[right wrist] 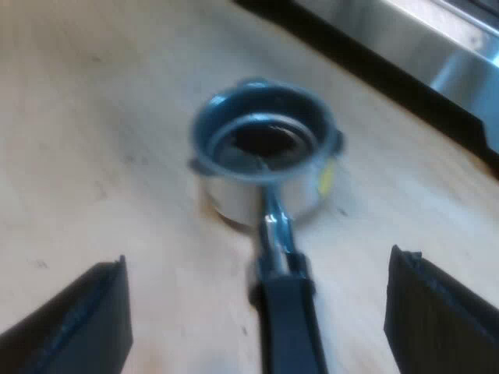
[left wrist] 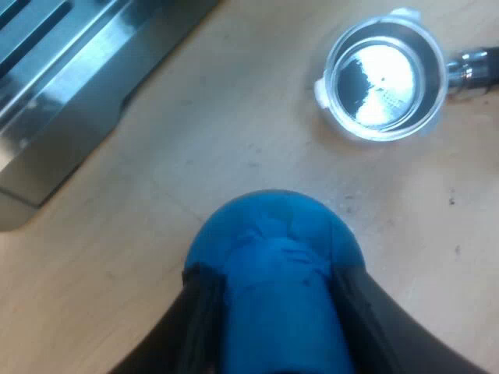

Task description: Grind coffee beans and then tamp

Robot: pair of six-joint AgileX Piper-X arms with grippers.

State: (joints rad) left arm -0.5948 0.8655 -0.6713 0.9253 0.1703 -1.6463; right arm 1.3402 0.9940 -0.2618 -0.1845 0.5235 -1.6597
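Observation:
My left gripper [left wrist: 273, 288] is shut on the blue tamper [left wrist: 277, 273], held above the wooden table with a black finger on each side of it. The metal holder [left wrist: 384, 78] lies on the table beyond the tamper, basket facing up, with some dark grounds inside. In the right wrist view the same holder [right wrist: 265, 160] rests on the wood with its dark handle [right wrist: 287, 319] pointing toward my right gripper [right wrist: 257, 312]. That gripper is open, its fingers spread wide on either side of the handle without touching it.
The espresso machine's steel base and drip tray [left wrist: 70, 86] sits on the wooden table close to the tamper. Its steel front edge [right wrist: 437, 62] also runs behind the holder.

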